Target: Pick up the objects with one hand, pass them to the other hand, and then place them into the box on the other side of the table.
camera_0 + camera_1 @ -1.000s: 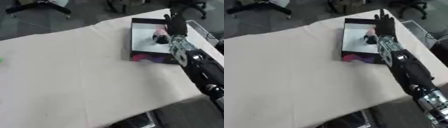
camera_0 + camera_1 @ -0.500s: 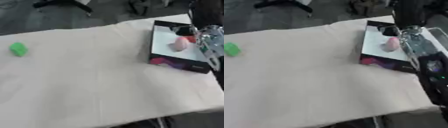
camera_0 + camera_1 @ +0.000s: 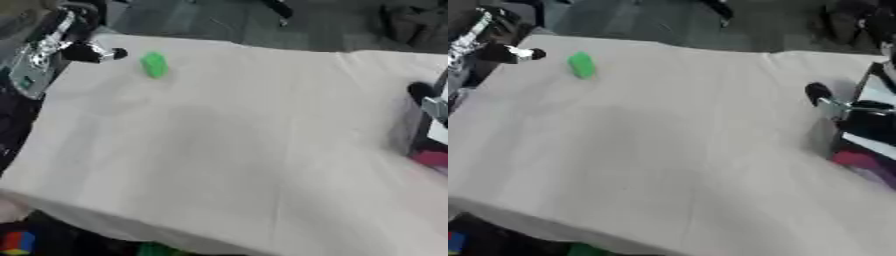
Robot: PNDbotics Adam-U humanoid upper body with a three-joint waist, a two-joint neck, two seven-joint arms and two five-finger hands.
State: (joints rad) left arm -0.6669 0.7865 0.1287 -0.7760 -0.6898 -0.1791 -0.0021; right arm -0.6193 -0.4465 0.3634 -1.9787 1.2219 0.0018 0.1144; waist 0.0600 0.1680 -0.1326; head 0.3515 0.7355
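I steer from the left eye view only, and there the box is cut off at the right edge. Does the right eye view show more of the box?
Observer: Yes. The box shows its dark left wall, some white inside and a pink patch at the near end.
Operator: Where is the right hand against the box?
Observer: The right hand is at the box's left wall, and the dark arm part behind it reaches over the box.
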